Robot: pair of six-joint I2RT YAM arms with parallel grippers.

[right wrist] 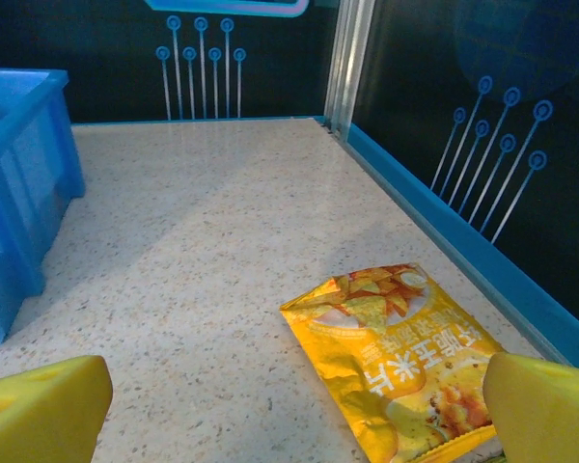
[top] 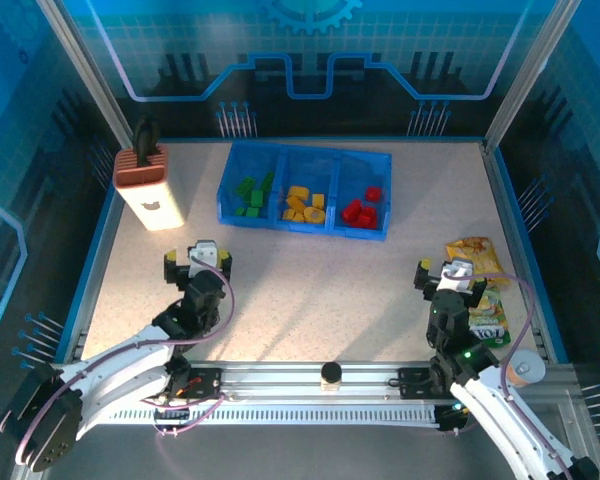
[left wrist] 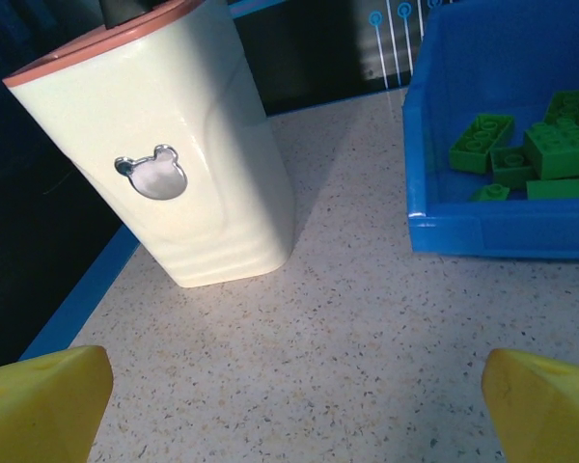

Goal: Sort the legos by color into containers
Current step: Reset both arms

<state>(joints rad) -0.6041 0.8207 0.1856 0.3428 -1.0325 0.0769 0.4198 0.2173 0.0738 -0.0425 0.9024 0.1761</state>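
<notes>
A bright blue three-compartment plastic tray (top: 300,229) sits by the table's far edge. It holds small green studded bricks (top: 252,196) in its left compartment, yellow-orange bricks (top: 303,204) in the middle and red bricks (top: 361,210) on the right. Toward the near edge, the left tool (top: 198,262) and right tool (top: 450,270) hover with fingers apart, holding nothing.

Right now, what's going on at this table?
Both arms are idle: the left gripper and right gripper hang open and empty above the table. The blue tray holds green legos left, yellow-orange legos middle, red legos right. A knife block stands left of it; a snack bag lies by the right gripper.
</notes>
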